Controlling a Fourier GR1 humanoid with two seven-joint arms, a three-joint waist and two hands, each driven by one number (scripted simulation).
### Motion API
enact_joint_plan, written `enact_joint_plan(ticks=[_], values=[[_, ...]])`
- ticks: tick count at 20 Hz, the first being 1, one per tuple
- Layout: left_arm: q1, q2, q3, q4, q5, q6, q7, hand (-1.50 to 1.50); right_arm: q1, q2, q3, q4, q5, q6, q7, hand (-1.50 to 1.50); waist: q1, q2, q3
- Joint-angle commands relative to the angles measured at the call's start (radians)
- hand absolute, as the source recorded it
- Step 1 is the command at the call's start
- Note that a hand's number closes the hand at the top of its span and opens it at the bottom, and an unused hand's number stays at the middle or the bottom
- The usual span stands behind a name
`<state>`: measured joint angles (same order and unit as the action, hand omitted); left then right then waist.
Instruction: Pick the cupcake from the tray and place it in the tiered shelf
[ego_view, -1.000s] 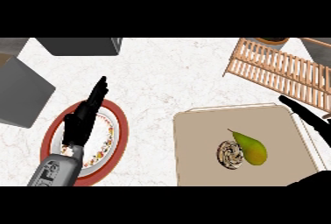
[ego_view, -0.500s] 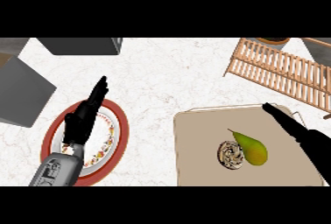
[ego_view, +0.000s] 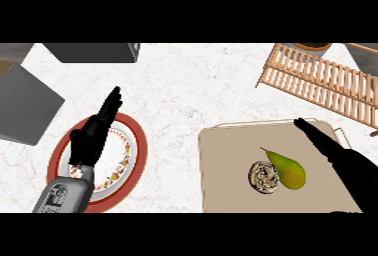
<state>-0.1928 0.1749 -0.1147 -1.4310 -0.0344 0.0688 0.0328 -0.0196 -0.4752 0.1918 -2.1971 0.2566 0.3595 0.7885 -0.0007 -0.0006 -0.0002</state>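
The cupcake (ego_view: 263, 176) lies on the beige tray (ego_view: 229, 170) at the lower right, seen from above, touching a green-orange pear (ego_view: 287, 169) on its right. My right hand (ego_view: 336, 155) stretches over the tray's right side with straight fingers, just right of the pear and touching nothing I can see. The wooden tiered shelf (ego_view: 319, 80) stands at the upper right. My left hand (ego_view: 92, 137) rests open above a red-rimmed plate (ego_view: 133, 150) at the lower left.
A grey block (ego_view: 26, 112) sits at the left edge and another dark grey box (ego_view: 96, 51) at the top. A dark bowl (ego_view: 313, 47) shows behind the shelf. White marble counter lies between the plate, tray and shelf.
My right hand has come in from the right edge and moved left over the tray, toward the pear and cupcake. The left hand has stayed still.
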Motion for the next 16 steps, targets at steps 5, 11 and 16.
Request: enact_joint_plan(ticks=[5,11,16], values=[[0.053,-0.032,0.017,0.039,-0.042,-0.015,-0.085,0.0,0.114,0.084,0.025,0.028,0.146,0.015,-0.128,-1.5,-0.002,0.0,0.0],[0.043,-0.029,0.061,0.022,-0.025,-0.057,-0.059,0.0,-0.009,0.19,0.076,0.076,0.221,0.045,-0.01,-1.5,0.001,0.0,0.0],[0.012,-0.053,0.038,-0.058,-0.075,-0.038,0.042,0.0,0.03,0.207,0.041,0.043,0.235,0.089,-0.006,-1.5,0.0,0.0,0.0]])
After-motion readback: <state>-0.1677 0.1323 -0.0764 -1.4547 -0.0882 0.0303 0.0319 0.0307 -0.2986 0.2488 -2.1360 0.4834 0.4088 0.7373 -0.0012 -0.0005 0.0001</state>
